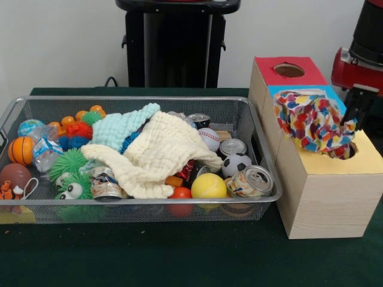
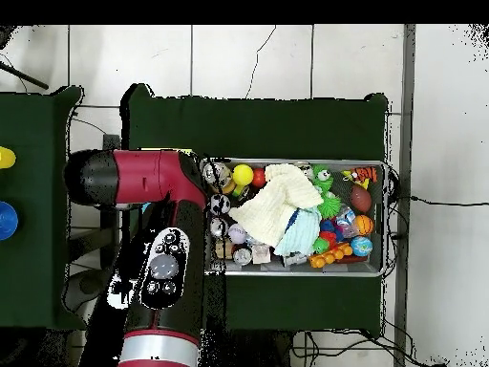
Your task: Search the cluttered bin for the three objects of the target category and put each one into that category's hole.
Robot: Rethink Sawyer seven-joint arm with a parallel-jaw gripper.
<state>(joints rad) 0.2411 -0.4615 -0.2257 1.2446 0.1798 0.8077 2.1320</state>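
A white cloth with many coloured spots [image 1: 308,122] lies bunched on the blue top of the wooden box [image 1: 323,197], and one end hangs into the hole in the yellow top [image 1: 348,152]. My gripper [image 1: 352,127] comes down at the right and is shut on an upturned fold of that cloth just above the hole. The wire-mesh bin [image 1: 149,99] stands left of the box, full of clutter. No other spotted piece shows in it. In the overhead view my arm [image 2: 167,258] hides the box and gripper, with the bin [image 2: 383,220] to its right.
A cream waffle cloth [image 1: 158,152] and a mint-green cloth [image 1: 122,127] lie over balls, cans and spiky toys in the bin. The box's red top has its own hole [image 1: 289,70]. The robot's pedestal [image 1: 176,45] stands behind the table.
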